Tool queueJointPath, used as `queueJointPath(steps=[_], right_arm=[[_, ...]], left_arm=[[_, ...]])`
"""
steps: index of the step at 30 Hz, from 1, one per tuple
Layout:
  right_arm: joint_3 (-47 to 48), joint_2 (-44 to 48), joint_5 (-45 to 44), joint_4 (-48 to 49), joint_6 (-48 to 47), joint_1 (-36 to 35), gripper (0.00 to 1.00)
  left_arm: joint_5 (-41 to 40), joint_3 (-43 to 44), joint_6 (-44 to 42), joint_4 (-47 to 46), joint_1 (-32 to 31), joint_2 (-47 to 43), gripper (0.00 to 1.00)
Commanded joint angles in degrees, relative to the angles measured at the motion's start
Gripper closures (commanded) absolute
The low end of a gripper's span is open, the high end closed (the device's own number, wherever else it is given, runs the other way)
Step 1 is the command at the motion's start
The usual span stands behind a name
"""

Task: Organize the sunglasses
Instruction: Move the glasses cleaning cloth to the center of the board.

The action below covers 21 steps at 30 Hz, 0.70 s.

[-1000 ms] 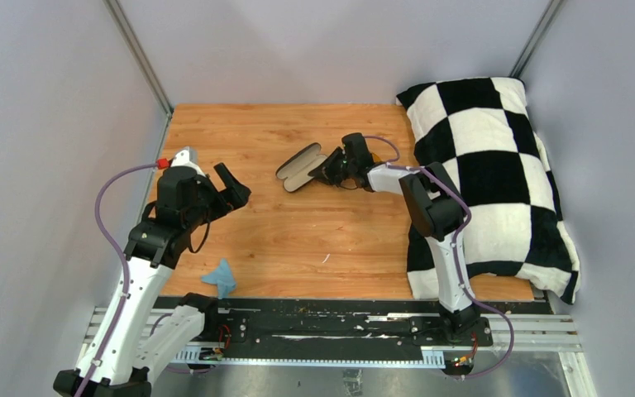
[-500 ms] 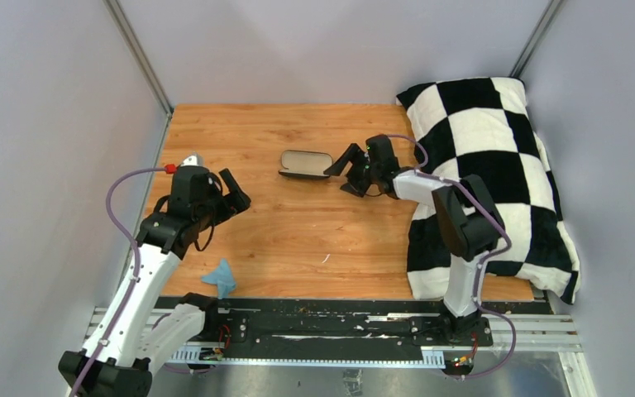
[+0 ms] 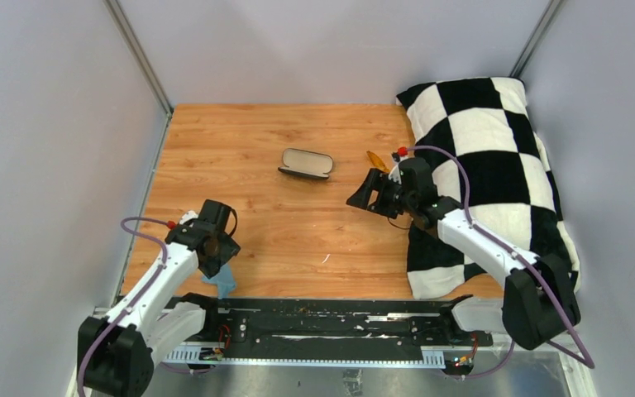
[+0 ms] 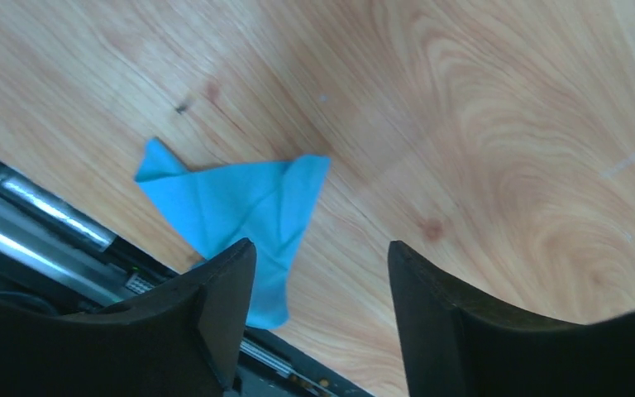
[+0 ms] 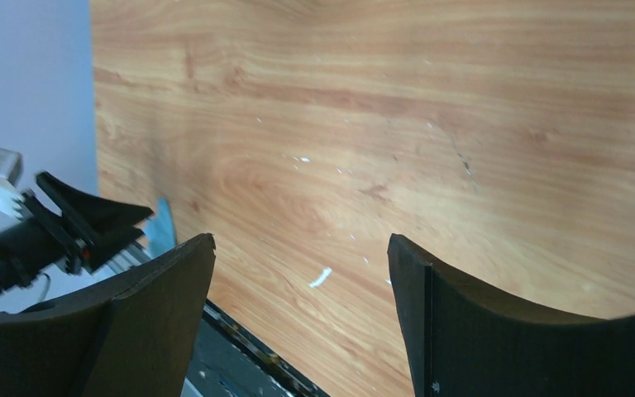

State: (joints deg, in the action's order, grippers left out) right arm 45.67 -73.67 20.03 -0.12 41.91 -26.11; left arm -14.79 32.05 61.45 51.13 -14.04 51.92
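Observation:
The amber sunglasses (image 3: 375, 159) lie on the wooden table (image 3: 298, 223) beside the pillow's edge, right of the black oval case (image 3: 306, 162). The case shows a pale face inside its black rim. My right gripper (image 3: 360, 197) (image 5: 302, 248) hovers open in front of the sunglasses, apart from them, with only bare wood between its fingers. My left gripper (image 3: 222, 261) (image 4: 322, 256) hangs over the blue cloth (image 3: 222, 281) (image 4: 231, 198) at the near left edge. It is open, and its left finger (image 4: 215, 314) covers a corner of the cloth.
A black-and-white checked pillow (image 3: 496, 165) fills the right side of the table. The black mounting rail (image 3: 322, 318) runs along the near edge, right in front of the cloth. Grey walls close in the left, back and right.
The right gripper let go at the case, opened and drew back toward the pillow, leaving the sunglasses in view. The left arm swung down to the near edge over the blue cloth, jaws narrowing.

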Motion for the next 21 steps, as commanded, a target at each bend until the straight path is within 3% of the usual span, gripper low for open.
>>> queueJointPath(steps=[1,5,12,14,18,21], right_arm=[[-1.41,4.62,-3.05,-10.62,-6.60,-0.50,0.18],[-1.82,7.06,-4.47,-12.87,-7.42,-0.41,0.20],[-2.11,6.41,-4.00,-12.27,-5.86,-0.41,0.22],[-2.08,6.42,-3.67,-11.96,-5.62,-0.43,0.22],[-1.36,6.81,-4.23,-12.27,-6.65,-0.32,0.23],[-0.49,7.45,-5.34,-13.48,-7.70,-0.12,0.23]], left_arm=[[-8.93,2.11,6.78,1.60,1.01,6.87,0.42],[-6.95,3.58,5.90,1.09,1.65,14.38,0.63],[-2.69,0.20,3.74,-6.12,1.73,15.70,0.63],[-0.14,-0.60,1.64,-9.21,1.74,15.41,0.72],[7.72,-0.81,-4.29,-16.21,1.61,13.65,1.00],[11.06,0.45,-6.55,-20.72,-2.27,10.83,1.00]])
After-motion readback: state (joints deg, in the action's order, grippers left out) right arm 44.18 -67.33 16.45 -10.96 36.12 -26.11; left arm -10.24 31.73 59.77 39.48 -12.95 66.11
